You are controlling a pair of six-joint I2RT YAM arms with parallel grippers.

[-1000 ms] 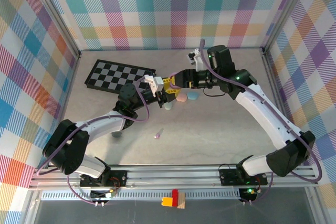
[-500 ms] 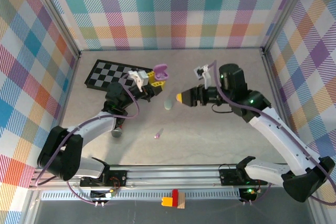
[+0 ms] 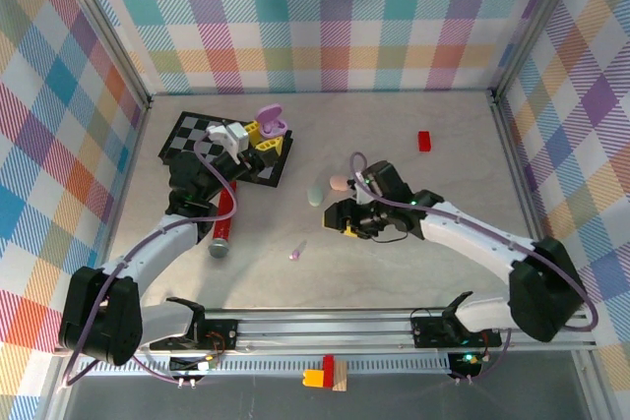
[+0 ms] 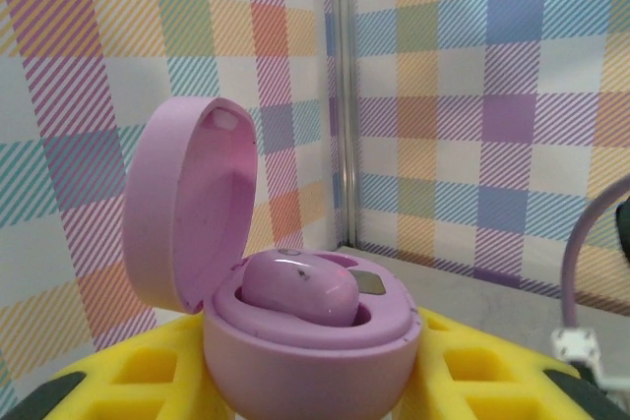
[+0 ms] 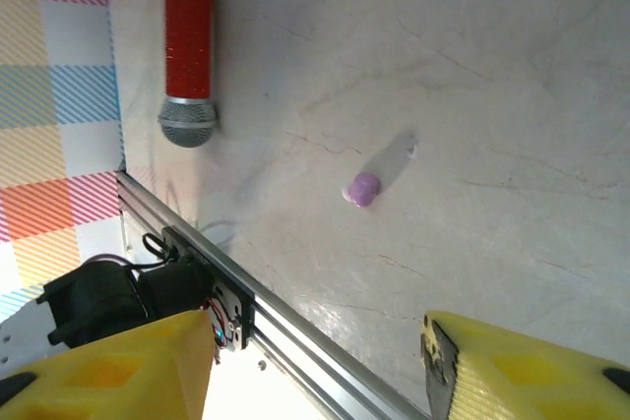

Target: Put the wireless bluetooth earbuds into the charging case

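Note:
My left gripper [image 3: 264, 137] is shut on an open purple-pink charging case [image 3: 273, 125], held up over the chessboard's right end. In the left wrist view the case [image 4: 305, 351] stands between the yellow fingers [image 4: 492, 376] with its lid [image 4: 187, 213] tipped back. One matching earbud [image 4: 300, 287] lies in its well. A loose purple earbud [image 3: 295, 254] rests on the table near the front. It also shows ahead of the open, empty right gripper [image 5: 320, 381] as a small bud [image 5: 362, 187]. That right gripper [image 3: 337, 218] hangs low at mid-table, right of the bud.
A chessboard [image 3: 197, 135] lies at the back left. A red cylinder with a grey end [image 3: 223, 223] lies beside the left arm. Pale green [image 3: 315, 194] and pink [image 3: 340, 182] pebble cases sit mid-table. A red brick [image 3: 424, 141] is at the back right. The metal rail [image 5: 295, 341] runs along the front.
My left gripper has carried the open case back and left, over the chessboard. The right arm has pulled back from the case and dropped low toward the table's middle.

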